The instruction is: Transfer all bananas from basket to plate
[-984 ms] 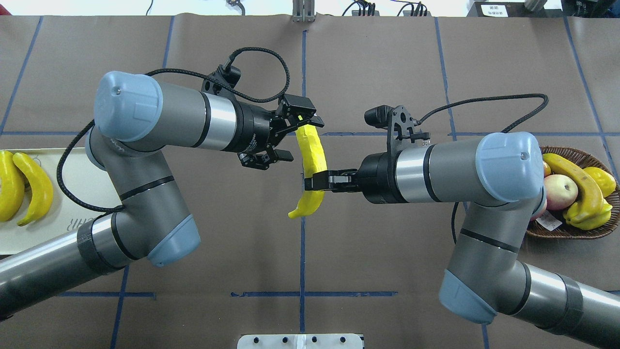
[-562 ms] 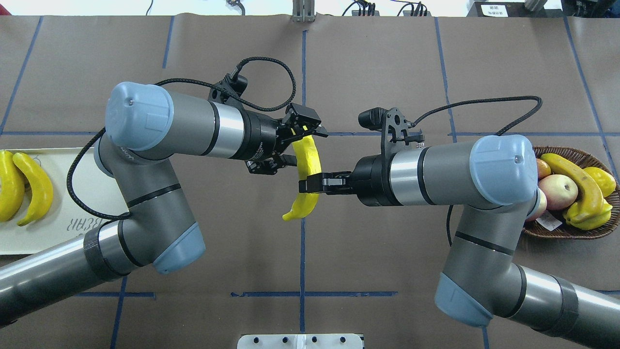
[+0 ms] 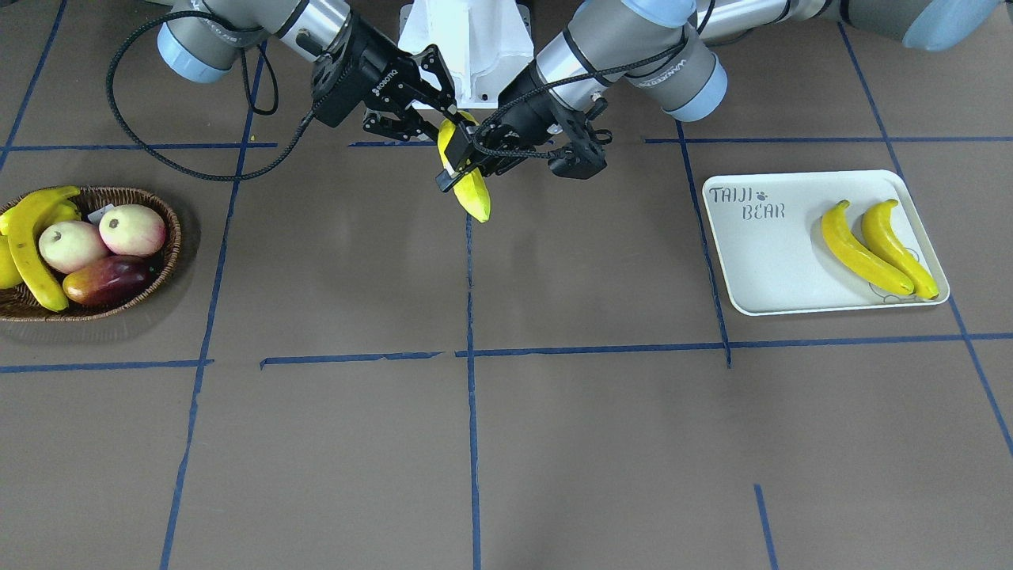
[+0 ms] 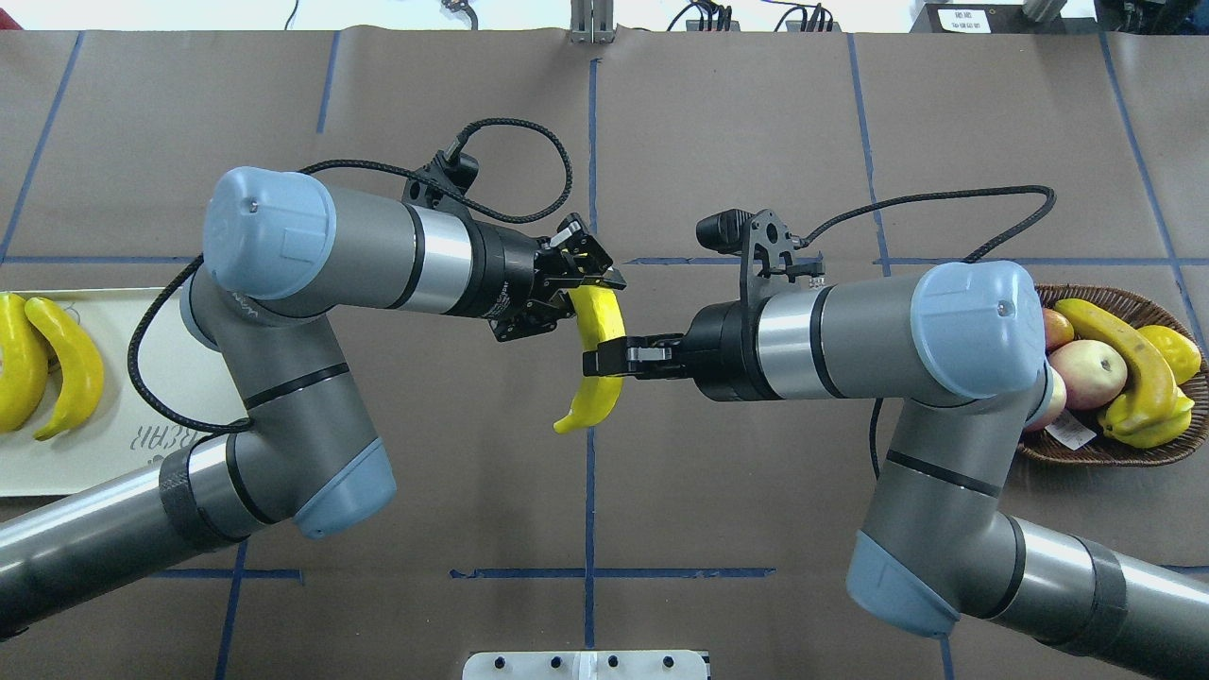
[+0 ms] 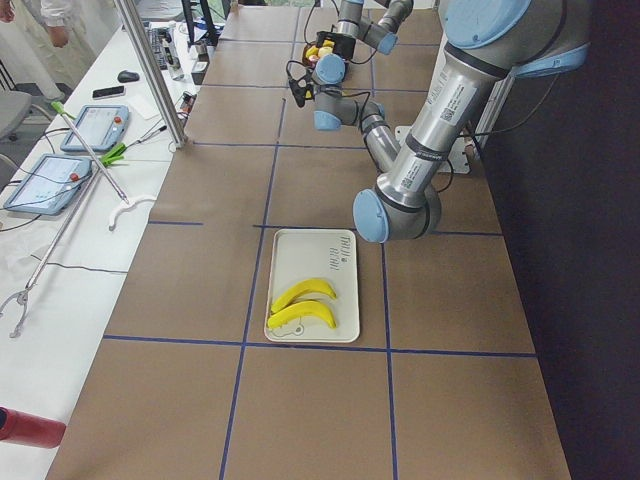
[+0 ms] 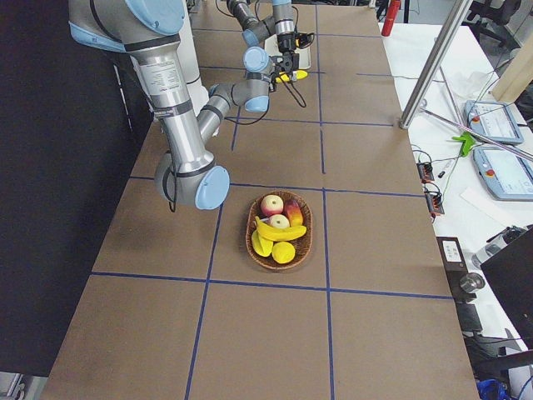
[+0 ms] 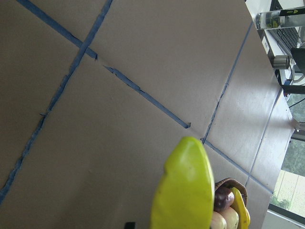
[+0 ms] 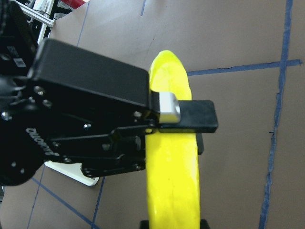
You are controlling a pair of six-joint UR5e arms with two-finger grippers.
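My right gripper (image 4: 604,362) is shut on the middle of a yellow banana (image 4: 604,321) and holds it in the air over the table's centre. My left gripper (image 4: 587,281) is shut on the same banana's upper end. In the right wrist view its finger pad (image 8: 190,114) lies across the banana (image 8: 171,171). The banana (image 3: 473,196) hangs tilted between both grippers. Two bananas (image 3: 863,249) lie on the cream plate (image 3: 775,269). The wicker basket (image 3: 170,237) holds more bananas (image 3: 32,245).
Two pink-cream peaches (image 3: 71,245) and a dark red fruit (image 3: 107,289) lie in the basket. The white robot base (image 3: 467,32) stands behind the grippers. Blue tape lines cross the brown table cover. A side bench with tablets (image 5: 95,125) runs along the far edge.
My left gripper has moved in from the left and shut on the banana's upper end; it was open before. My right gripper has stayed nearly still with the banana.
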